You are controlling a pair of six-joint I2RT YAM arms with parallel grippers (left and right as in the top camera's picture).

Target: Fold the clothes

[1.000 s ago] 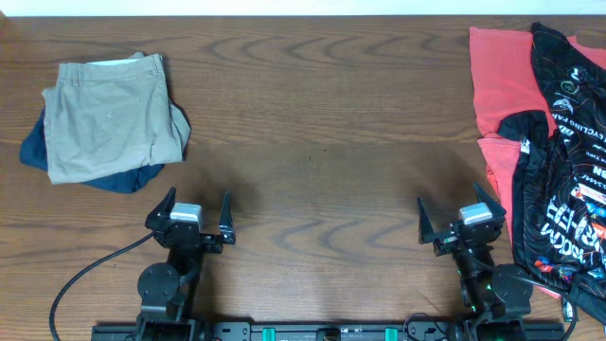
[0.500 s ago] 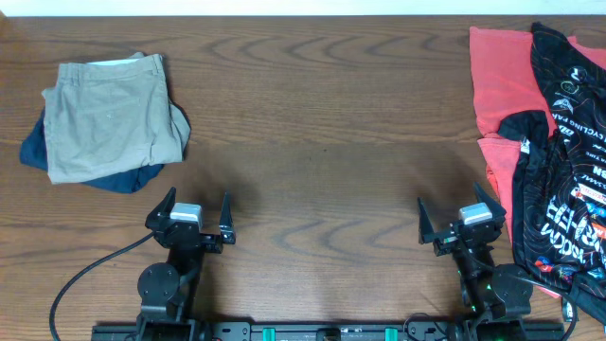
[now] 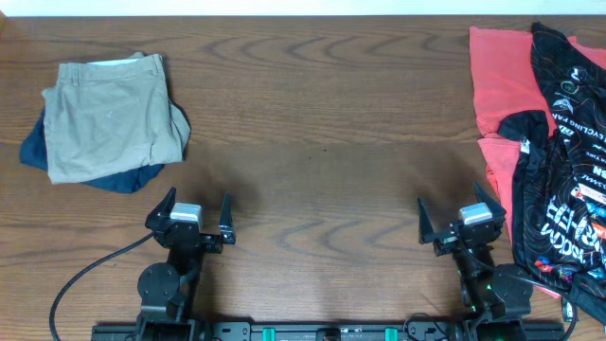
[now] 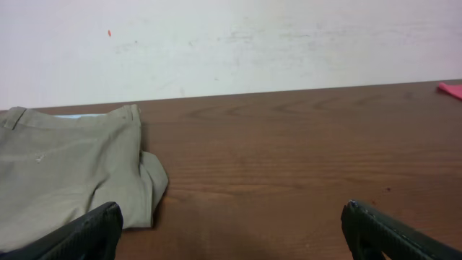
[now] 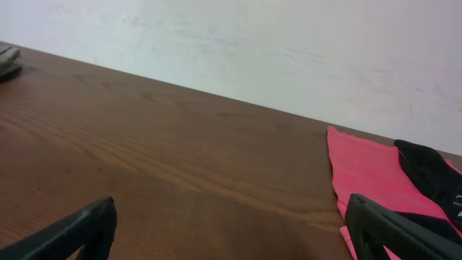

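Note:
The black jersey (image 3: pixel 568 161) with white lettering and colourful logos lies crumpled at the table's right edge, on top of red shirts; a dark corner of it shows in the right wrist view (image 5: pixel 426 170). My left gripper (image 3: pixel 196 210) is open and empty near the front edge at the left, also seen in its wrist view (image 4: pixel 231 231). My right gripper (image 3: pixel 461 216) is open and empty near the front edge, just left of the jersey; its wrist view (image 5: pixel 231 227) shows bare table between the fingers.
Red T-shirts (image 3: pixel 502 85) lie under the jersey at the right, also in the right wrist view (image 5: pixel 364 173). Folded khaki shorts (image 3: pixel 104 118) rest on a navy garment (image 3: pixel 114 177) at the far left; the shorts show in the left wrist view (image 4: pixel 65 173).

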